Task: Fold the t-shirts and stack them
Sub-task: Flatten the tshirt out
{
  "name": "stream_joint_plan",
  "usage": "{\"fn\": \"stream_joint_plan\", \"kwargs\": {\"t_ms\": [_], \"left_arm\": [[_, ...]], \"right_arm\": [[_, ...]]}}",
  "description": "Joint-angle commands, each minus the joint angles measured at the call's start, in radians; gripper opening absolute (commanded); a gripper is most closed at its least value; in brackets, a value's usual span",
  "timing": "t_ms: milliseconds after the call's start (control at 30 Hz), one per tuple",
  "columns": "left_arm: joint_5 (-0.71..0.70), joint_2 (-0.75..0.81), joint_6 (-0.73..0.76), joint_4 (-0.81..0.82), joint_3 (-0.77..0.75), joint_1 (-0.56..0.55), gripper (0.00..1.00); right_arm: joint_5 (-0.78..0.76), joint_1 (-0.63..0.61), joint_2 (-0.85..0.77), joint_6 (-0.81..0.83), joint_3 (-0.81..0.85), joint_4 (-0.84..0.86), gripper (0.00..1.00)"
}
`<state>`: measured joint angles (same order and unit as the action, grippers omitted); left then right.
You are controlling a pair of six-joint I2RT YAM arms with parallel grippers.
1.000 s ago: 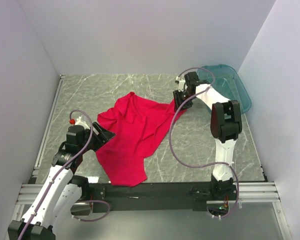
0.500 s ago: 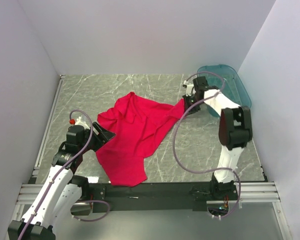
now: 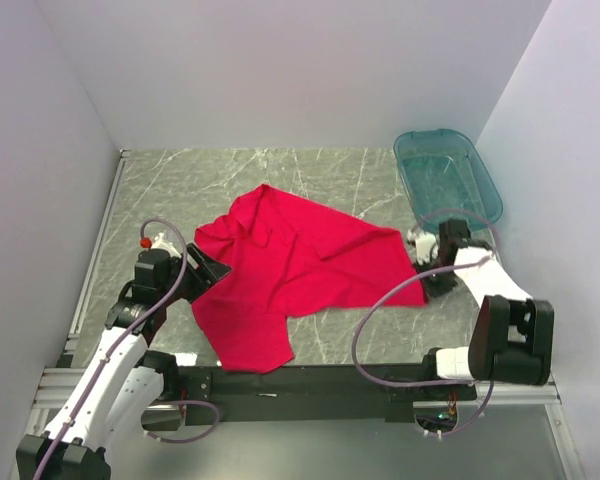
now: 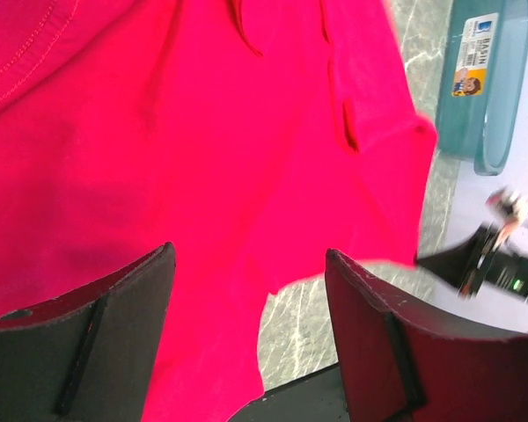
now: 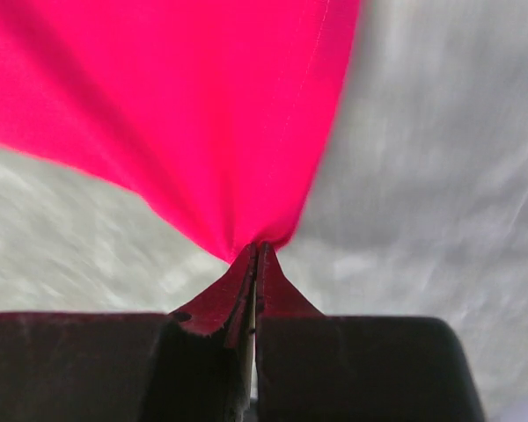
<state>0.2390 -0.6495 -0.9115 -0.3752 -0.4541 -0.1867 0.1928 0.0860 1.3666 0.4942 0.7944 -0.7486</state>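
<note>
One bright red t-shirt point(image 3: 290, 265) lies spread and rumpled across the middle of the marble table. My right gripper point(image 3: 427, 285) is shut on the t-shirt's right corner, pulling it taut toward the near right; in the right wrist view the cloth point(image 5: 194, 114) fans out from the pinched fingertips point(image 5: 257, 251). My left gripper point(image 3: 212, 272) stands open at the shirt's left edge, its fingers point(image 4: 114, 299) apart over the red t-shirt point(image 4: 185, 149), nothing between them.
A teal translucent plastic basin point(image 3: 448, 175) sits at the far right corner; the left wrist view shows the basin point(image 4: 488, 83) too. White walls close in three sides. The black rail point(image 3: 300, 380) runs along the near edge.
My right gripper shut on the shirt's right corner near the basin and pulled it toward the near right, spreading the cloth wider. The left arm has not moved.
</note>
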Motion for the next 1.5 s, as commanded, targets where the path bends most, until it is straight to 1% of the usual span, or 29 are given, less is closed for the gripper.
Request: {"fn": "stream_joint_plan", "kwargs": {"t_ms": [0,167,333,400,433,500,533,567,633,667,733,767,800,833,900,933,967,1000,1033,1067,1133,1167,1200,1233,1300,1400,1467], "left_arm": [[0.002,-0.025,0.003,0.055,-0.015,0.000,0.74],[-0.024,-0.068,0.028,0.067,-0.035,0.000,0.74],[-0.087,-0.145,0.072,0.096,-0.078,0.000,0.74],[-0.136,-0.214,0.105,0.105,-0.125,0.000,0.74],[-0.151,-0.272,0.114,0.105,-0.145,0.000,0.74],[-0.170,-0.329,0.144,0.130,-0.184,0.000,0.73],[-0.171,-0.384,0.152,0.143,-0.219,0.000,0.72],[-0.168,-0.410,0.169,0.157,-0.236,0.000,0.72],[-0.155,-0.494,0.184,0.185,-0.293,0.000,0.69],[-0.153,-0.524,0.201,0.186,-0.311,0.000,0.69],[-0.138,-0.608,0.218,0.187,-0.369,0.000,0.66],[-0.133,-0.637,0.239,0.185,-0.388,0.000,0.65],[-0.130,-0.666,0.249,0.179,-0.426,0.000,0.63],[-0.142,-0.720,0.259,0.171,-0.446,0.000,0.63],[-0.147,-0.772,0.284,0.145,-0.504,0.000,0.60],[-0.139,-0.809,0.290,0.139,-0.518,0.000,0.59],[-0.133,-0.823,0.301,0.147,-0.529,-0.002,0.58],[-0.133,-0.835,0.303,0.145,-0.547,-0.003,0.58],[-0.139,-0.860,0.309,0.144,-0.558,-0.005,0.58],[-0.141,-0.871,0.310,0.139,-0.569,-0.011,0.58],[-0.133,-0.900,0.310,0.137,-0.593,-0.013,0.57],[-0.103,-0.907,0.306,0.143,-0.597,-0.013,0.57],[-0.087,-0.914,0.300,0.162,-0.597,-0.016,0.57],[-0.072,-0.932,0.289,0.170,-0.600,-0.020,0.57],[-0.040,-0.955,0.280,0.188,-0.610,-0.025,0.57],[-0.004,-1.012,0.258,0.214,-0.642,-0.028,0.55],[0.005,-1.068,0.241,0.228,-0.669,-0.031,0.54]], "right_arm": [[-0.090,0.064,-0.101,0.170,-0.083,-0.032,0.00],[-0.102,0.162,-0.092,0.204,-0.092,-0.008,0.00],[-0.105,0.219,-0.046,0.224,-0.078,0.022,0.00],[-0.108,0.236,-0.028,0.228,-0.077,0.034,0.00],[-0.113,0.242,-0.024,0.237,-0.080,0.040,0.00],[-0.113,0.259,-0.029,0.253,-0.086,0.049,0.00],[-0.110,0.265,-0.035,0.276,-0.087,0.049,0.00],[-0.095,0.270,-0.049,0.291,-0.083,0.035,0.10],[-0.058,0.282,-0.073,0.346,-0.072,0.005,0.25],[-0.034,0.285,-0.090,0.368,-0.052,-0.044,0.38],[0.055,0.288,-0.144,0.440,-0.031,-0.099,0.49],[0.095,0.285,-0.168,0.466,0.001,-0.163,0.57],[0.156,0.285,-0.179,0.487,0.017,-0.190,0.59],[0.195,0.282,-0.185,0.516,0.034,-0.216,0.60],[0.259,0.271,-0.172,0.569,0.087,-0.305,0.62],[0.334,0.255,-0.163,0.587,0.101,-0.333,0.61],[0.365,0.238,-0.135,0.609,0.126,-0.387,0.61],[0.397,0.218,-0.120,0.622,0.135,-0.408,0.62],[0.445,0.158,-0.106,0.635,0.149,-0.422,0.62],[0.467,0.124,-0.078,0.629,0.152,-0.414,0.62],[0.491,0.048,-0.052,0.555,0.161,-0.368,0.62],[0.500,-0.019,-0.023,0.514,0.173,-0.289,0.61],[0.497,-0.058,-0.005,0.429,0.183,-0.244,0.61],[0.494,-0.081,0.015,0.391,0.215,-0.179,0.61],[0.488,-0.168,0.087,0.295,0.259,-0.132,0.61],[0.493,-0.210,0.198,0.189,0.357,-0.072,0.59],[0.490,-0.223,0.276,0.159,0.425,-0.057,0.59]]}}
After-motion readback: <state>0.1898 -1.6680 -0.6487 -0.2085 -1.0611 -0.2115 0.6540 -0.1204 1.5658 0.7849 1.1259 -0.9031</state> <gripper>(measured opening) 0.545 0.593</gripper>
